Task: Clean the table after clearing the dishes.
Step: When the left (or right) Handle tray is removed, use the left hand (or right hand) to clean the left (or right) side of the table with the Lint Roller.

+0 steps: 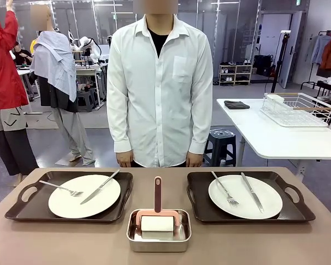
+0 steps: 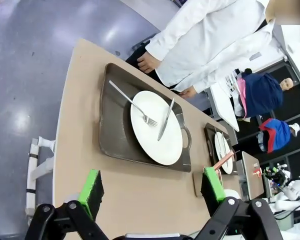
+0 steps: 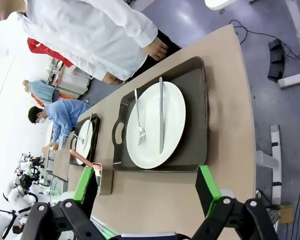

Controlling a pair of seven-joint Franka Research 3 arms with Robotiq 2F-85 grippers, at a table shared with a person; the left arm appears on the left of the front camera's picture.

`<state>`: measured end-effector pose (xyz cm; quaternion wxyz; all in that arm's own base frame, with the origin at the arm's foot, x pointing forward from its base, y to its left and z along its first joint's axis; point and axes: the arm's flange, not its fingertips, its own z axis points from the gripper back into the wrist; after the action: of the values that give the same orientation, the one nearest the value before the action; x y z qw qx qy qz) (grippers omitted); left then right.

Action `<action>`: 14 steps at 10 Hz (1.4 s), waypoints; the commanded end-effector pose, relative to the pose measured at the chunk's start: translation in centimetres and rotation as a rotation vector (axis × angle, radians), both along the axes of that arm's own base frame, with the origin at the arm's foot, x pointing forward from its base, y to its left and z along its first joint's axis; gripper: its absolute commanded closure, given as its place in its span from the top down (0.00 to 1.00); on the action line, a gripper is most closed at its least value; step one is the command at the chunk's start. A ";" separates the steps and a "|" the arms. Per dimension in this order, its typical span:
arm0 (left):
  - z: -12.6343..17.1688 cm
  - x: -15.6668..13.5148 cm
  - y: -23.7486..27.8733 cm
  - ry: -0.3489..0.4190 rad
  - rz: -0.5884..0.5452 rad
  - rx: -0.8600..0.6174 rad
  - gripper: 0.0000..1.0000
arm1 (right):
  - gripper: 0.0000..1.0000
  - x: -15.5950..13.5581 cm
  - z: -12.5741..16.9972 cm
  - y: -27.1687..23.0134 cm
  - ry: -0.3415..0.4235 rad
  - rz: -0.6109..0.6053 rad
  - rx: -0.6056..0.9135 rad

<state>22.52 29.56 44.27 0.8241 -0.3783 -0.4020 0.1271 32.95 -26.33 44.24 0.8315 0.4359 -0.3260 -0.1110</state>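
Observation:
Two dishes rest on the brownish table (image 1: 71, 243). The left white plate (image 1: 71, 207) with fork and knife lies on a dark tray (image 1: 36, 204). The right plate (image 1: 240, 207), also with fork and knife, lies on its own tray (image 1: 201, 204). In the left wrist view my left gripper (image 2: 152, 190) hovers open above the table's near side, short of the left tray (image 2: 115, 130) and its plate (image 2: 156, 127). In the right wrist view my right gripper (image 3: 147, 184) is open as well, short of the right tray (image 3: 195, 120) and plate (image 3: 170, 125). Neither holds anything.
A small steel tray (image 1: 158, 243) at the front centre holds a white roller with a pink handle (image 1: 157, 193). A person in a white shirt (image 1: 160, 83) stands at the far edge, hands down. A white side table (image 1: 276, 138) with a wire rack (image 1: 295, 109) is at back right.

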 end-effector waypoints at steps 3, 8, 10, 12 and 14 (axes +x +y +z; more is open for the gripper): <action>0.6 0.4 -0.5 -0.030 -0.039 0.010 1.00 | 1.00 -0.5 0.2 0.1 -0.019 0.011 0.004; 0.6 0.4 -0.5 -0.030 -0.039 0.010 1.00 | 1.00 -0.5 0.2 0.1 -0.019 0.011 0.004; 0.6 0.4 -0.5 -0.030 -0.039 0.010 1.00 | 1.00 -0.5 0.2 0.1 -0.019 0.011 0.004; 0.6 0.4 -0.5 -0.030 -0.039 0.010 1.00 | 1.00 -0.5 0.2 0.1 -0.019 0.011 0.004; 0.6 0.4 -0.5 -0.030 -0.039 0.010 1.00 | 1.00 -0.5 0.2 0.1 -0.019 0.011 0.004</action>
<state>22.87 28.67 44.94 0.8284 -0.3797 -0.3961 0.1127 32.66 -26.31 44.41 0.8323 0.4370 -0.3228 -0.1097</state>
